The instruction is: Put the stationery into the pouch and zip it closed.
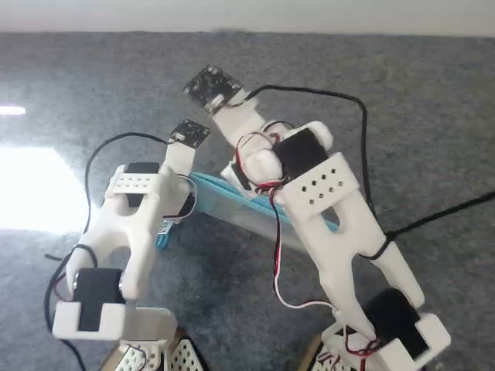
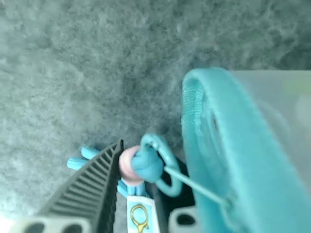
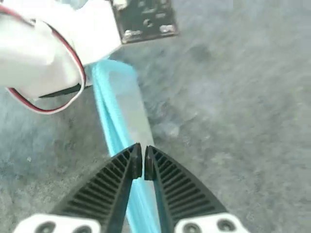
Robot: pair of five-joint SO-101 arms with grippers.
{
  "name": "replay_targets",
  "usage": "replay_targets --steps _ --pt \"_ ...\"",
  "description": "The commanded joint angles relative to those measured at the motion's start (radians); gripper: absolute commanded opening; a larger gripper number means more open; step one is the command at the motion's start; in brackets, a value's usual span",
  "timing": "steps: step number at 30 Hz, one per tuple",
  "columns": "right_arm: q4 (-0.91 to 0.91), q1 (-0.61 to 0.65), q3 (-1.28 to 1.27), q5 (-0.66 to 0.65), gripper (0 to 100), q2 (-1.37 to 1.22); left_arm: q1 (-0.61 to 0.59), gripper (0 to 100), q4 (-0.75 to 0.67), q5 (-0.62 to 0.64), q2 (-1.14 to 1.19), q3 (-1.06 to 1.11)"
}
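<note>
Pouch [image 1: 232, 202] lay near the middle of the table [image 1: 402, 85], under both arms. Left hand [image 2: 140, 170] was closed on the zipper pull [image 2: 148, 162]. Right hand [image 3: 142, 159] was pinched shut on nothing, above the pouch.

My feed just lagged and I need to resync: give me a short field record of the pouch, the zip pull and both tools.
pouch: translucent, teal-edged, on the grey table
zipper pull: teal cord loop with a pink bead, at the pouch's end
left tool: right at the zipper pull; grip unclear
right tool: shut and empty, above the pouch
zip: cannot tell whether closed
</note>
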State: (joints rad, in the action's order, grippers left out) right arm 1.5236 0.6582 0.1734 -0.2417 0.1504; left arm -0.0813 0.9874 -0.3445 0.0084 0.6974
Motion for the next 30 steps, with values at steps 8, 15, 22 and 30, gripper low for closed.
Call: replay_targets --steps 8,15,22,30 --pt "0.091 0.033 0.040 -0.005 4.7 0.044 0.000 1 0.028 -0.009 0.054 -0.024" --pt "0.001 0.097 -0.129 -0.038 30.2 0.044 0.000 1 0.028 -0.009 0.054 -0.022" --pt "-0.050 0.127 -0.190 -0.051 30.8 -0.021 0.000 1 0.026 -0.009 0.054 -0.021" --pt "-0.090 0.076 -0.201 -0.058 13.5 -0.162 -0.002 1 0.026 -0.011 0.054 -0.021"
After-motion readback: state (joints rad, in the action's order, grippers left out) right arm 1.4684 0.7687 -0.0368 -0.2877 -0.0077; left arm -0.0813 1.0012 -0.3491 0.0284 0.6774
